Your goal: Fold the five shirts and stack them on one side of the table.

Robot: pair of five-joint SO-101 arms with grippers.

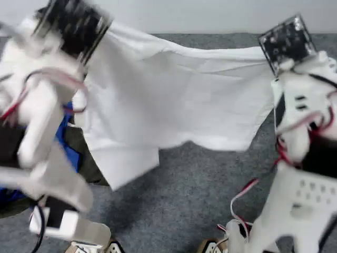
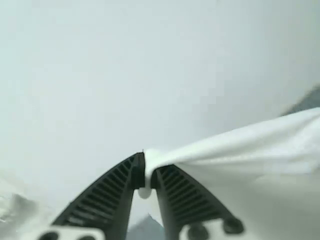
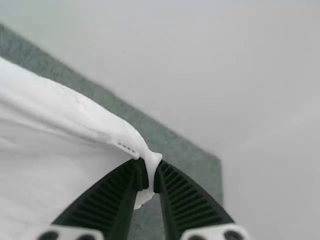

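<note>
White shirt (image 1: 174, 100): thin cloth, matt and soft, held up stretched between the two grippers, with a line of stitching visible along the edge in the right wrist view. Left gripper (image 2: 144, 171) and right gripper (image 3: 149, 172): black plastic, matt, ribbed on the outer faces; arm shells (image 1: 300, 205): white plastic, smooth, faint sheen. Table cover (image 1: 200, 195): grey, felt-like, matt, finely rough; blue cloth (image 1: 71, 145): matt, crumpled.

Lab setup prob.: grey felt table (image 1: 200, 195), bare wall (image 1: 210, 16).
</note>
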